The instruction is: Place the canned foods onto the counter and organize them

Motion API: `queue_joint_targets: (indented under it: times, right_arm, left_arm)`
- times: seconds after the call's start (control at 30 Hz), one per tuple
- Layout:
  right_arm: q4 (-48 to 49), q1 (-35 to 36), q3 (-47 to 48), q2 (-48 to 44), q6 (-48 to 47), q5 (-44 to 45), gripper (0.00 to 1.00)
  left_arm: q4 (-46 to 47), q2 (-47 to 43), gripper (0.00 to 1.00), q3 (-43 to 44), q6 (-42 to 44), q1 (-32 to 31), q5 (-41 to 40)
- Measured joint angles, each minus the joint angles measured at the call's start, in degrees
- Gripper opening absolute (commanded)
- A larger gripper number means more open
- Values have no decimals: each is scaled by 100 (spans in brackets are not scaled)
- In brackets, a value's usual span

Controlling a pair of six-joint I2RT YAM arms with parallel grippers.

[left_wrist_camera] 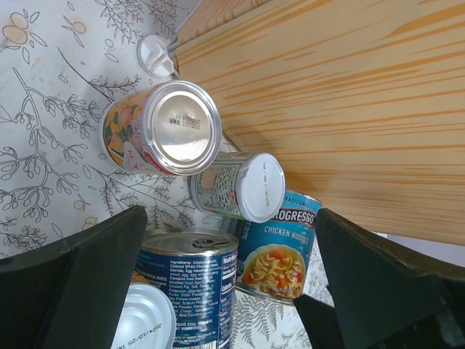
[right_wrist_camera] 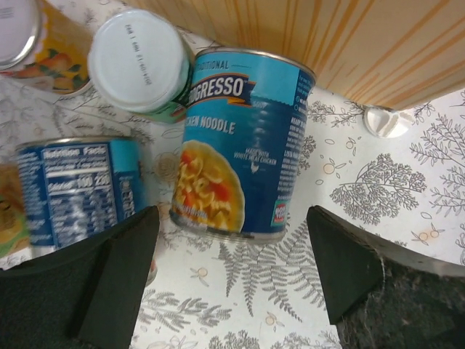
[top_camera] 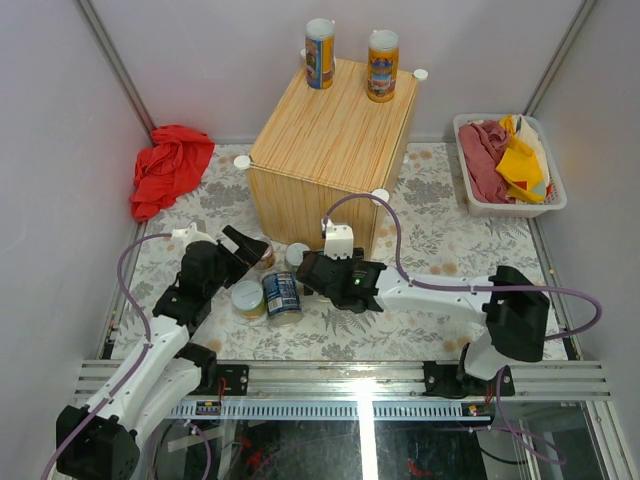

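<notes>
- Two tall cans (top_camera: 320, 54) stand at the far edge of the wooden cube (top_camera: 330, 140).
- Five more cans (top_camera: 283, 297) cluster on the bench (top_camera: 450, 250) below its near face.
- Left jaws and right jaws both spread beside them.

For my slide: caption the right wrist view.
Right fingers, open, frame a Progresso can beside the counter.

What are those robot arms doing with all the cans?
Two robot arms are putting cans onto the wooden counter. Two tall cans already stand on top. Five more sit on the flowery mat beside it. Both end effectors are open and empty: the right end effector is lined up on the blue chicken noodle can, the left end effector points at the group.
</notes>
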Motion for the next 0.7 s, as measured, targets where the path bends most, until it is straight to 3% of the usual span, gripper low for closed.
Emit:
queue_joint_targets:
  times: [0.43, 0.53, 0.7]
  right_arm:
    - [225, -433, 256, 1005, 90, -363, 91]
    - [221, -474, 302, 1049, 92, -407, 81]
    - [295, -511, 278, 1045, 103, -461, 51]
  left_arm:
    - [-2, -105, 99, 0, 177, 0, 2]
    - [-2, -131, 100, 0, 190, 0, 2]
    - [-13, -229, 100, -2, 190, 0, 0]
